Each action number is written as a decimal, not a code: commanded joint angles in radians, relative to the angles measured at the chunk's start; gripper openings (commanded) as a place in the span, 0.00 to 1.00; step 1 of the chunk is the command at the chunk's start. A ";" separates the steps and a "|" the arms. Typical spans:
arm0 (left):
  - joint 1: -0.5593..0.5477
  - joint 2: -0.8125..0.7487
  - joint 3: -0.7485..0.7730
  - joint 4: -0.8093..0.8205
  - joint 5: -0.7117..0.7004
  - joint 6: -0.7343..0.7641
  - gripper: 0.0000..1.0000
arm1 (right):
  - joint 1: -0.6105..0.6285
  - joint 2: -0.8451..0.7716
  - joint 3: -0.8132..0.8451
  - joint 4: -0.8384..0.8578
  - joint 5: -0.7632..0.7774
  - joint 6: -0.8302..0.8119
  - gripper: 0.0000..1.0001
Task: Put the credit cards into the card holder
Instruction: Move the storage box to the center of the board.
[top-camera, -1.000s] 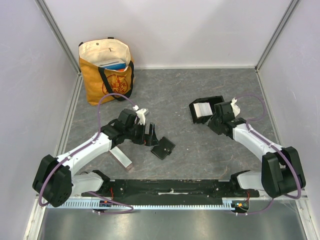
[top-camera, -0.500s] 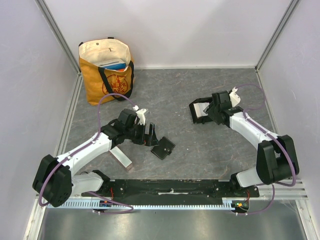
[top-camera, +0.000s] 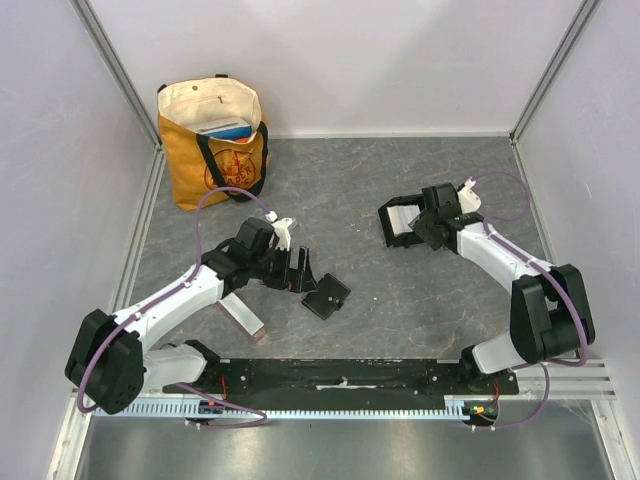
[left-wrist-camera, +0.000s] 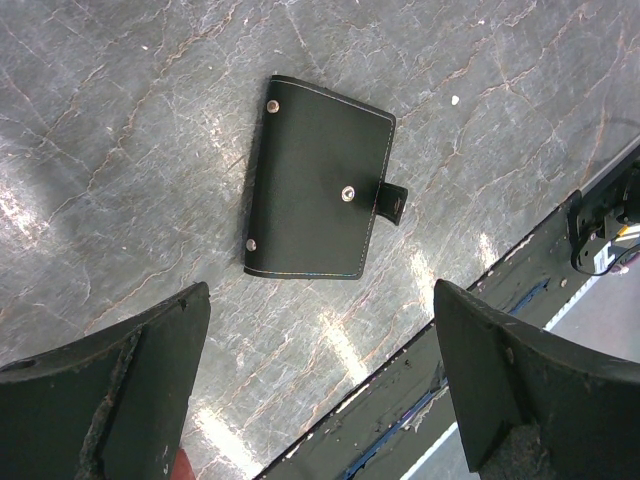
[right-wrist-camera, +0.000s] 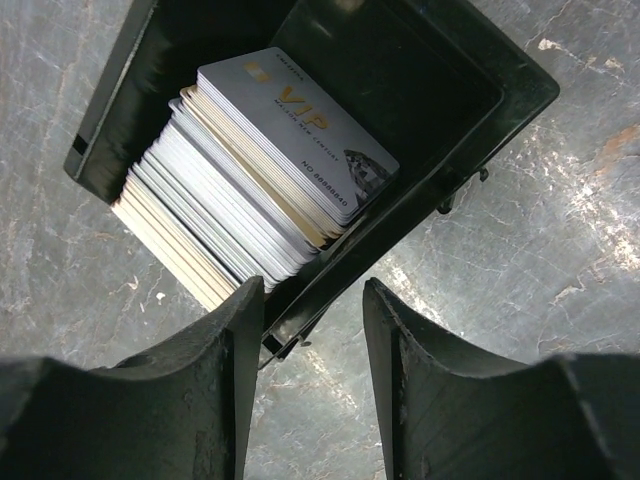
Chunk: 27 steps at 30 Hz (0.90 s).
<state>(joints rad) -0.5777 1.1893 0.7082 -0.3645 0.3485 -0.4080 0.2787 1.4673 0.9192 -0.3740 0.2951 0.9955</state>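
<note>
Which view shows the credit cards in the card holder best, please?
The right wrist view: the credit cards sit stacked close up, VIP print legible. Top external shows only a pale patch; left wrist shows none.

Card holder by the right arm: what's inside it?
A tilted stack of cards fills one compartment of the card holder; the top one is pale grey with gold VIP lettering. The other compartment looks empty. The lower cards show only edges, and the floor beneath is covered.

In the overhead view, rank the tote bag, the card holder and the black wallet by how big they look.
1. tote bag, clearly largest.
2. card holder, though the right arm covers part of it.
3. wallet, smallest.
</note>
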 joint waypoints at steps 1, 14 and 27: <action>0.003 -0.010 0.028 0.012 0.004 0.009 0.97 | -0.001 0.031 0.036 0.012 0.024 0.017 0.49; 0.004 -0.007 0.033 0.009 0.001 0.009 0.97 | 0.004 0.005 -0.023 0.041 -0.017 0.008 0.29; 0.004 -0.002 0.036 0.013 0.010 0.003 0.97 | 0.056 -0.054 -0.074 0.049 -0.040 0.052 0.23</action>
<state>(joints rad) -0.5777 1.1893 0.7082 -0.3645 0.3454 -0.4080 0.2985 1.4574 0.8696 -0.3073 0.2802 1.0199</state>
